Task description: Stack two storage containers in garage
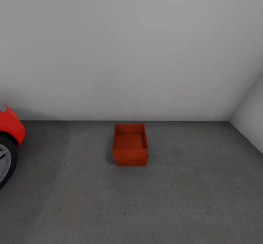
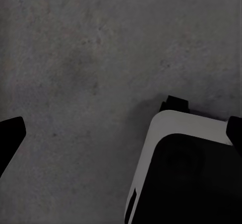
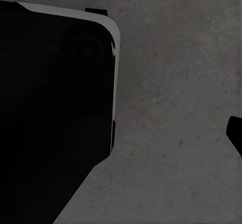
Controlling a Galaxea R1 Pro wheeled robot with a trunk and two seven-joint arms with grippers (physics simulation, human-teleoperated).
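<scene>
Plain white wall (image 1: 131, 46) fills the upper frame above the dark grey mottled concrete floor (image 1: 164, 204), red car (image 1: 10, 130) at left edge, stacked red-orange rectangular bins (image 1: 130, 145) at centre; either tool's opening I cannot tell.

open floor (image 1: 182, 200), car (image 1: 9, 141) far left

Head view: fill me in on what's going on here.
Nothing is being handled right now. In the garage, the two storage containers sit as a stack on the dark concrete floor near the white wall, one resting on the other. The front of a red car shows at the left edge. Both wrist cameras look down at bare concrete and part of the robot's own body; neither tool holds anything.
</scene>
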